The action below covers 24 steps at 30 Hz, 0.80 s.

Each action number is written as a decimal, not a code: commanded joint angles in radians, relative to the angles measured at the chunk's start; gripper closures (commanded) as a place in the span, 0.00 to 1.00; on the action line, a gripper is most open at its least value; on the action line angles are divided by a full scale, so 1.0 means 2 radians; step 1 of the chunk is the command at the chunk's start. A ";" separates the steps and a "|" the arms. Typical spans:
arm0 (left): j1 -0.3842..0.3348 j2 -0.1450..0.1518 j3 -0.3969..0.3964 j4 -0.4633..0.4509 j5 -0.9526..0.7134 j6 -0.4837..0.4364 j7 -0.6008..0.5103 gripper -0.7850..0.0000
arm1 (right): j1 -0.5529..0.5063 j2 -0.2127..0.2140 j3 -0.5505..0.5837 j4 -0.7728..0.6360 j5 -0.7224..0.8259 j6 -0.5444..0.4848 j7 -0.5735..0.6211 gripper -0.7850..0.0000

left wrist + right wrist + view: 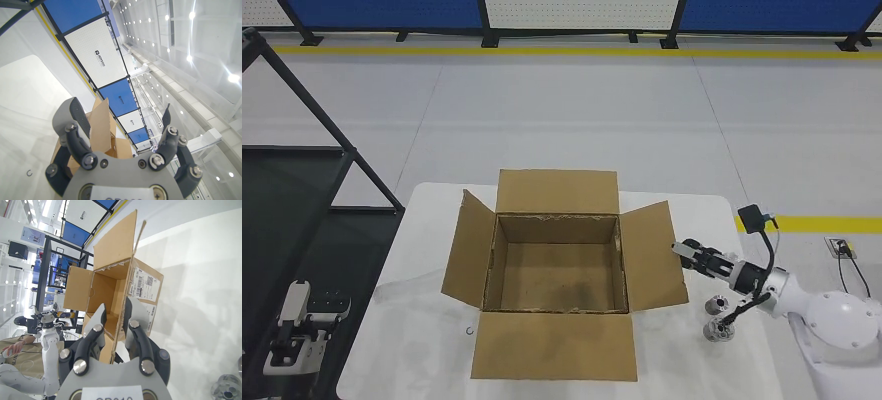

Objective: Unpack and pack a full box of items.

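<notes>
right gripper [115, 303]: jaws parted astride box [557, 228] right flap [654, 255], centre-right of top view | left gripper [120, 103]: released | risk: tugging that flap could drag the empty box

The table [422, 300] bears a box [554, 345], perhaps a spool [719, 328].

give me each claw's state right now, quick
left claw: open, holding nothing
right claw: open around the edge of the box flap, not clamped on it
</notes>
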 commanded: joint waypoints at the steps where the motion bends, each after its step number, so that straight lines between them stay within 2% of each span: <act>1: 0.000 0.000 0.000 0.000 0.000 0.000 0.000 0.00 | -0.017 0.003 0.024 -0.015 -0.001 -0.013 -0.001 0.00; 12: 0.000 0.000 0.000 0.000 0.000 0.000 0.000 0.00 | -0.170 0.017 0.177 -0.099 -0.055 -0.127 0.012 0.00; 16: 0.000 0.000 0.000 0.000 0.000 0.000 0.000 0.00 | -0.230 0.021 0.213 -0.123 -0.115 -0.176 0.039 0.00; 24: 0.000 0.000 0.000 0.000 0.000 0.000 0.000 0.00 | -0.230 0.021 0.213 -0.123 -0.115 -0.176 0.039 0.00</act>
